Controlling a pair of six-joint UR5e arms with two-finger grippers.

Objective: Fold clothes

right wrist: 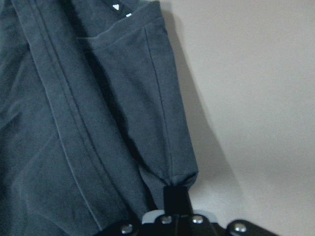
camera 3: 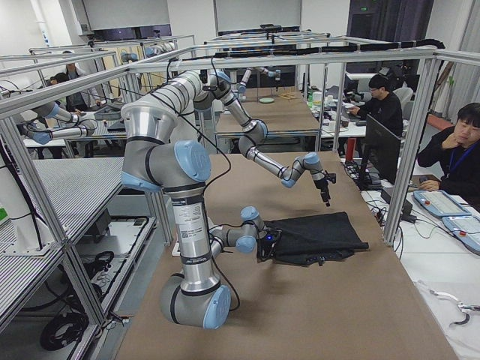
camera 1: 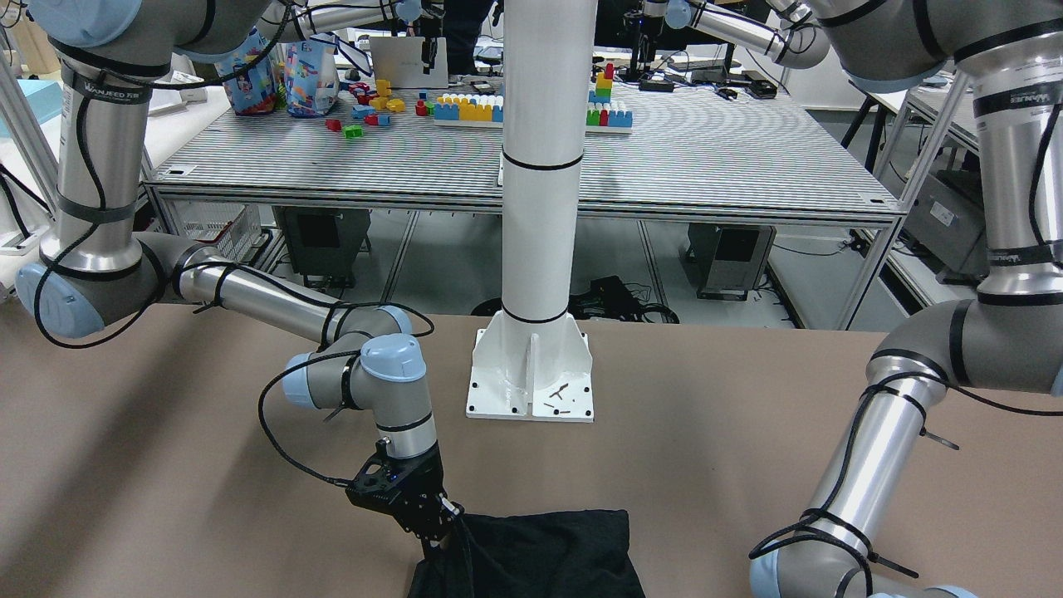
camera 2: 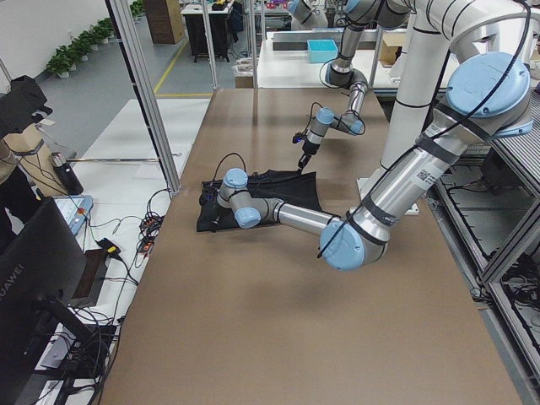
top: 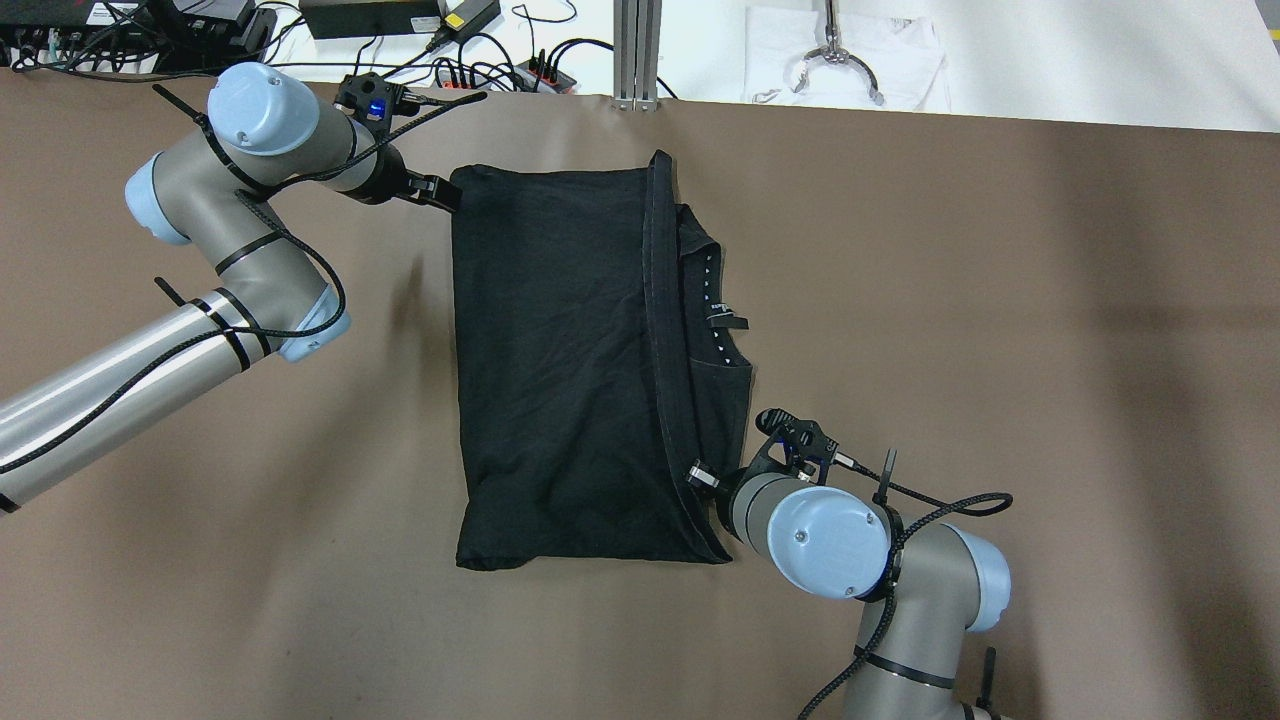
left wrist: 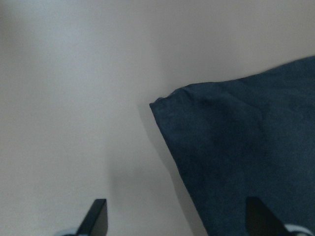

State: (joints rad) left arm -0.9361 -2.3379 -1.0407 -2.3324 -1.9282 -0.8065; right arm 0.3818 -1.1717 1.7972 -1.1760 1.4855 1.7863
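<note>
The left gripper point(top: 443, 194), jaws apart, hovers just beside a far corner of the black clothes point(top: 560, 360), which lie partly folded on the table point(top: 1000, 350). The right gripper point(top: 699, 477) pinches the near hemmed edge, so more folding likely remains.

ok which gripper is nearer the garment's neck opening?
Right. The right gripper pinches the black garment at its edge, just robot-side of the neck opening; the left gripper sits open at the far left corner.
</note>
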